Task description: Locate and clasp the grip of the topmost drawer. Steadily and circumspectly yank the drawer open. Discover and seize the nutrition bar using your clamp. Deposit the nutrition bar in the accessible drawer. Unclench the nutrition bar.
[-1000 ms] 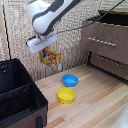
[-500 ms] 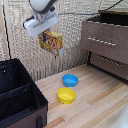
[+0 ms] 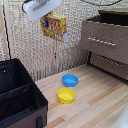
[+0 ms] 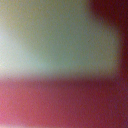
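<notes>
— Where is the nutrition bar (image 3: 54, 26)?

— Up in the air, at about eleven o'clock in the exterior view, hanging just under the clamp (image 3: 44, 16). It is a yellow and red packet with a busy print, tilted a little.

— Can you read any brand on it?

— No. The print is too blurred; no letters come out.

— And the claw itself?

— Its white body sits against the packet's upper edge and seems to carry it, but the fingers are hidden behind the packet, so I cannot tell how they stand. The wrist view is only a red and pale blur.

— The topmost drawer (image 3: 105, 40)?

— At about two o'clock, dark brown with a silvery bar handle (image 3: 101, 42). It stands out further than the lower drawer (image 3: 111, 65), and a dark opening shows along its top.

— What lies below?

— On the wooden table (image 3: 95, 102), near six o'clock, a blue bowl (image 3: 70, 80) just beside a yellow bowl (image 3: 66, 95). A black case (image 3: 20, 102) sits at eight o'clock.
</notes>
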{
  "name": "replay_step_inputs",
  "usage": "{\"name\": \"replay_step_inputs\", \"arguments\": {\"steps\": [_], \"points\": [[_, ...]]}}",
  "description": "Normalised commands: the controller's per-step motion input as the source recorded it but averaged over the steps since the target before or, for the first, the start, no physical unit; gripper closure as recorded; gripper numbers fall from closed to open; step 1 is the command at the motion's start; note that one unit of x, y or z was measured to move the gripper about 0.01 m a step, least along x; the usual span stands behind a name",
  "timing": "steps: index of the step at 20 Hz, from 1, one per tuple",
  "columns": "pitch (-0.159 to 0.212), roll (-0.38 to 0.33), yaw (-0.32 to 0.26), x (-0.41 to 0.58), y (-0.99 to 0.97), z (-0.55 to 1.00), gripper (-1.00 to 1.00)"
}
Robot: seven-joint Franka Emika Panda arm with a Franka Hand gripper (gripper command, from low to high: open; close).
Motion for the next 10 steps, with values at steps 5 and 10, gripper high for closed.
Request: {"name": "replay_step_inputs", "arguments": {"steps": [5, 10], "points": [[0.173, 0.025, -0.137, 0.409, -0.45, 0.73, 1.0], [0.129, 0.024, -0.127, 0.506, -0.47, 0.82, 1.0]]}}
